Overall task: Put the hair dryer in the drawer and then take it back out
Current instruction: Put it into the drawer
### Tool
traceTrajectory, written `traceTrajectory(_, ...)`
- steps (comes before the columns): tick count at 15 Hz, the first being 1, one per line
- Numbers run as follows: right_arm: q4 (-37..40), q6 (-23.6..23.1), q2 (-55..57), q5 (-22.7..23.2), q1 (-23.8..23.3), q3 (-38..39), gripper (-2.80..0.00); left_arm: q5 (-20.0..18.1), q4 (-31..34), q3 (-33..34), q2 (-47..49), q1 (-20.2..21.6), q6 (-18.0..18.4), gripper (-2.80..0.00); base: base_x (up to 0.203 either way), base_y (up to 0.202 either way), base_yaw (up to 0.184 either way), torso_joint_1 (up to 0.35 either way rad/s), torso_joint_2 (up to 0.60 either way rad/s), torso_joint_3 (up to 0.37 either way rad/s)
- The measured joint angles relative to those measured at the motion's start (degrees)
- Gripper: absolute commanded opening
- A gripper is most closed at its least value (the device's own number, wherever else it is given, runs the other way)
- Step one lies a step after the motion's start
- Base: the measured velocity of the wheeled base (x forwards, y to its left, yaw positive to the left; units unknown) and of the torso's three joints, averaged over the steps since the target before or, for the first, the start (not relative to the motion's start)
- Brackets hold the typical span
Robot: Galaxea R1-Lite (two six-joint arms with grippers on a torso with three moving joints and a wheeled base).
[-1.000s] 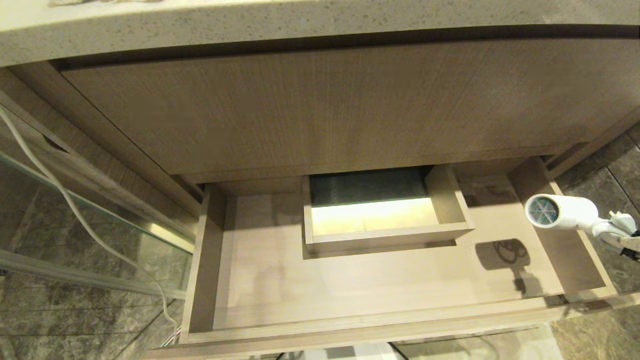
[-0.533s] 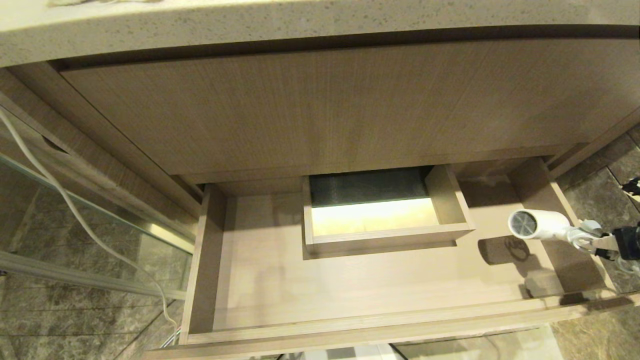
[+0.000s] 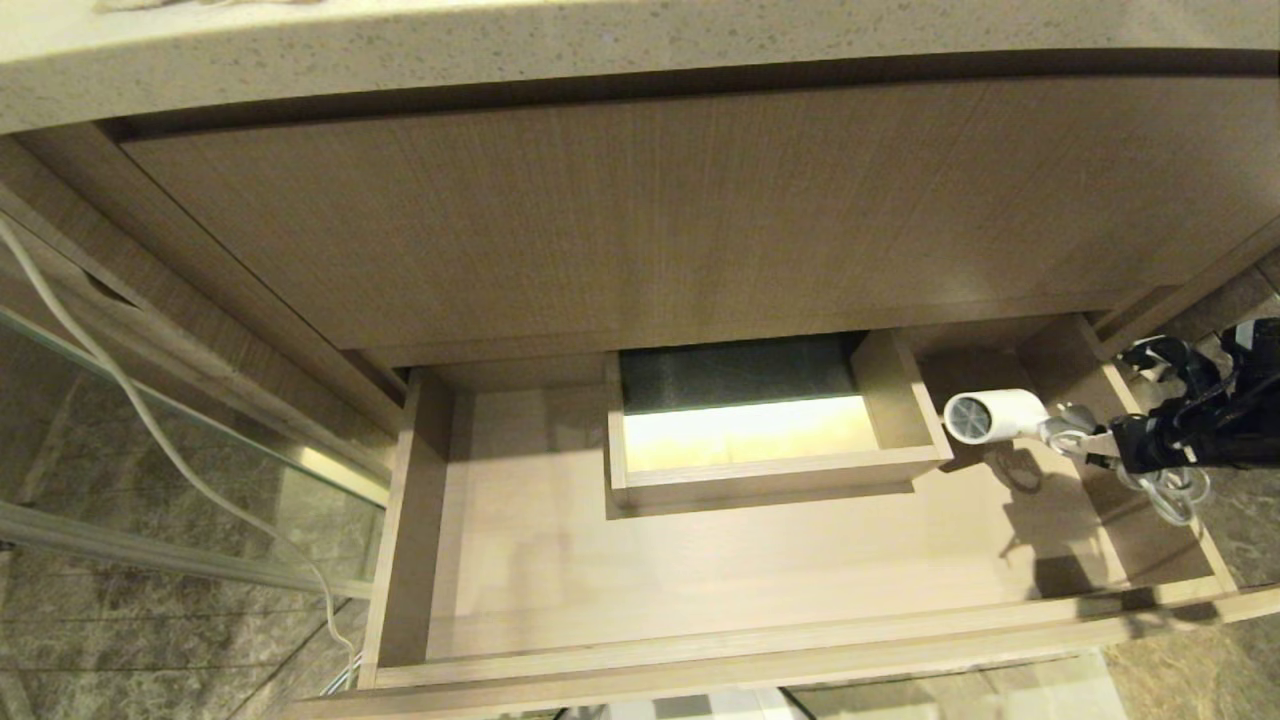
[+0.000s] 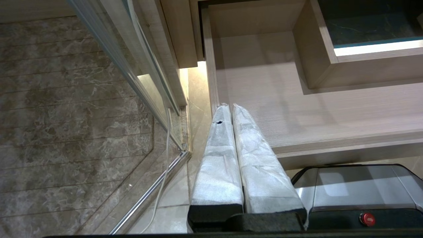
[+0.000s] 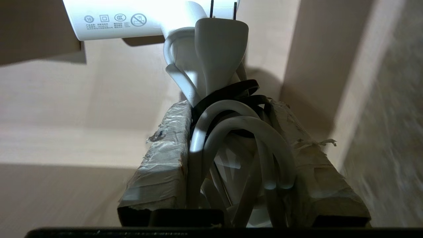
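Note:
The white hair dryer (image 3: 995, 415) hangs over the right end of the open beige drawer (image 3: 700, 570), just right of its boxed notch, with its round grille facing left. My right gripper (image 3: 1095, 445) reaches in over the drawer's right wall. It is shut on the dryer's looped white cord. In the right wrist view the barrel (image 5: 132, 19) and plug sit beyond the taped fingers (image 5: 165, 158) of that gripper (image 5: 228, 105). I cannot tell whether the dryer touches the drawer floor. My left gripper (image 4: 230, 106) is shut and empty, parked by the drawer's (image 4: 330, 109) front left corner.
The boxed notch (image 3: 765, 440) stands at the drawer's back middle. A taller wood-grain panel (image 3: 650, 210) and a speckled countertop (image 3: 500, 50) overhang it. A white cable (image 3: 150, 420) and a glass panel with a metal rail (image 3: 150, 560) lie left. The robot's base (image 4: 357, 188) sits below the drawer front.
My right gripper has carried the hair dryer leftward and lower, from the drawer's right wall to beside the boxed notch. The left arm has kept still.

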Motion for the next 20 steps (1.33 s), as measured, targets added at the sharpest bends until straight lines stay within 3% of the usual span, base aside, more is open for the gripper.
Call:
traceTrajectory(5, -10.4, -0.3, 7.1, -0.1, 0.9, -2.0, -2.80, 0.0, 0.0, 0.0, 0.0, 0.0, 0.0, -2.80, 0.000, 0.000, 0.000, 0.000, 0.00, 0.000)
traceTrajectory(6, -11.0, -0.3, 7.9, -0.1, 0.9, -2.0, -1.31, 0.0, 0.0, 0.0, 0.0, 0.0, 0.0, -2.80, 0.000, 0.000, 0.000, 0.000, 0.00, 0.000)
traceTrajectory(7, -11.7, -0.3, 8.4, 0.0, 0.9, -2.0, 0.00, 0.0, 0.0, 0.0, 0.0, 0.0, 0.0, -2.80, 0.000, 0.000, 0.000, 0.000, 0.00, 0.000)
traceTrajectory(16, -12.2, 0.1, 4.8, 0.1, 0.6, 0.8, 0.00, 0.0, 0.0, 0.0, 0.0, 0.0, 0.0, -2.80, 0.000, 0.000, 0.000, 0.000, 0.00, 0.000)
traceTrajectory(17, -11.9, 0.3, 2.2, 0.1, 0.4, 2.6, -2.80, 0.0, 0.0, 0.0, 0.0, 0.0, 0.0, -2.80, 0.000, 0.000, 0.000, 0.000, 0.00, 0.000)
traceTrajectory(20, -8.7, 0.9, -8.4, 0.2, -0.7, 11.6, -2.80, 0.0, 0.0, 0.0, 0.0, 0.0, 0.0, -2.80, 0.000, 0.000, 0.000, 0.000, 0.00, 0.000)
